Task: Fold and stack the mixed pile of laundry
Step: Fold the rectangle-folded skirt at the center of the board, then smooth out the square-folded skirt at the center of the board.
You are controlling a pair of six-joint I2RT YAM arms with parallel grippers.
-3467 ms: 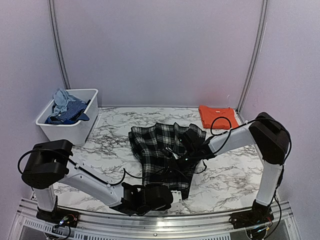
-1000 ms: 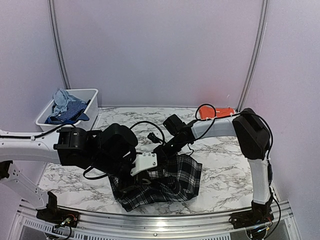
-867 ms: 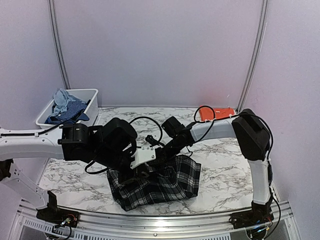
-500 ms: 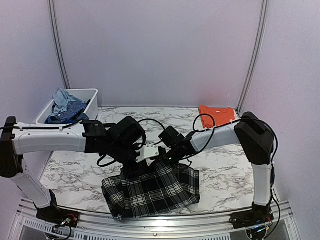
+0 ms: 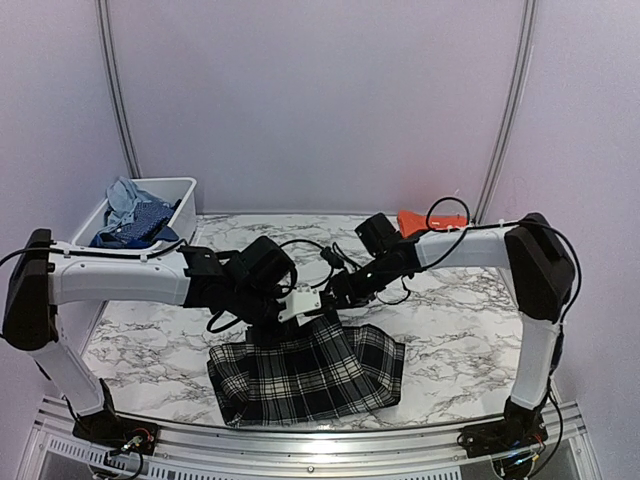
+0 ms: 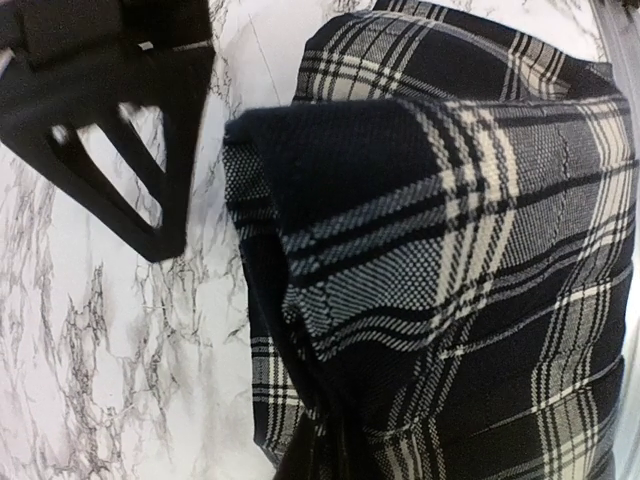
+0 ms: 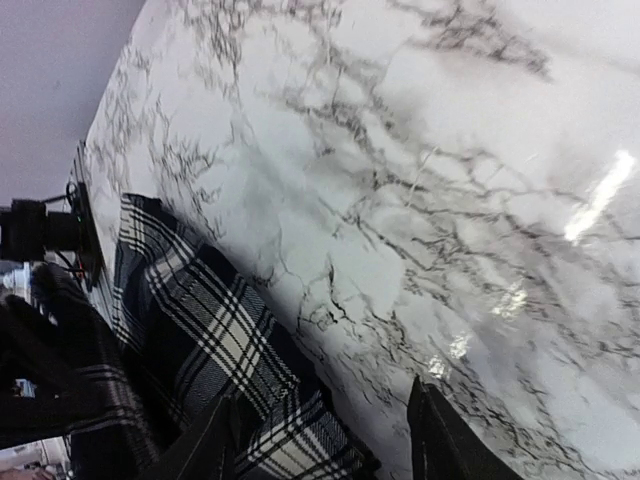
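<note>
The black-and-white plaid piece (image 5: 305, 372) lies folded on the marble table (image 5: 470, 340), close to the front edge and about in the middle. Its far edge is pulled up to the left gripper (image 5: 305, 312), which is pinched tight on it. In the left wrist view the plaid piece (image 6: 450, 260) fills about the right two thirds of the picture, so the fingers that pinch it are hidden behind the cloth. A black part with holes (image 6: 110, 120) shows at the top left there, and I cannot tell which claw it belongs to. The right gripper (image 5: 338, 290) hangs just beside the left one, over the same far edge. In its own view its two dark fingers (image 7: 222, 440) stand apart, and their tips show at the bottom. The orange T-shirt (image 5: 412, 222) lies at the back right, partly hidden by the right arm and a cable. The white bin (image 5: 160, 262) at the back left holds a pale blue piece (image 5: 122, 198), bunched up and hard to make out.
</note>
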